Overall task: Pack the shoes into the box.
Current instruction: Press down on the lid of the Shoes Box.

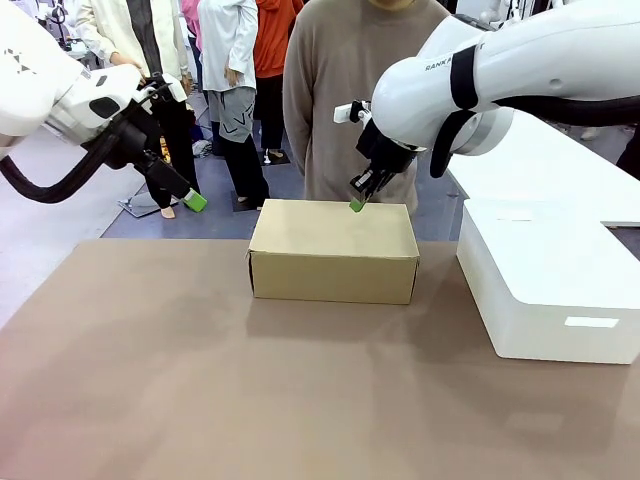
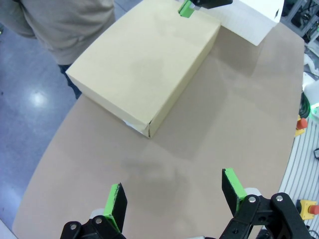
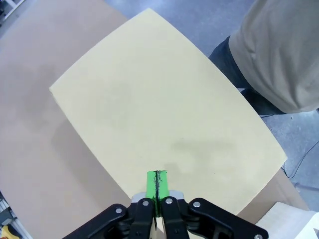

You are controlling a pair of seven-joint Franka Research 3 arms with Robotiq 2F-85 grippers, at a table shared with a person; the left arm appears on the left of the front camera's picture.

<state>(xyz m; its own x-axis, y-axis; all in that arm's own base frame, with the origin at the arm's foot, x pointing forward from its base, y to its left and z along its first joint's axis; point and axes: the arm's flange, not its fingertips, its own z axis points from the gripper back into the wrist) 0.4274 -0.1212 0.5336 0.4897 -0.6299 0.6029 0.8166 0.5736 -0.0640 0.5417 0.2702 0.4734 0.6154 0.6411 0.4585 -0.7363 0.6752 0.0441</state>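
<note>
The box (image 1: pixel 333 250) is a tan cardboard shoebox with its lid closed, standing mid-table toward the far side. It also fills much of the left wrist view (image 2: pixel 144 64) and the right wrist view (image 3: pixel 164 109). My right gripper (image 1: pixel 357 204) is shut with nothing between its green pads, its tips (image 3: pixel 157 181) hovering just over the lid near the box's far right edge. My left gripper (image 1: pixel 195 201) hangs open and empty, raised off the table's far left corner (image 2: pixel 173 181). The shoes are out of view.
A bigger white smooth box (image 1: pixel 550 280) stands right of the shoebox, a short gap away. A person in a beige sweater (image 1: pixel 350 100) stands right behind the shoebox. The brown table (image 1: pixel 200 380) is bare in front and to the left.
</note>
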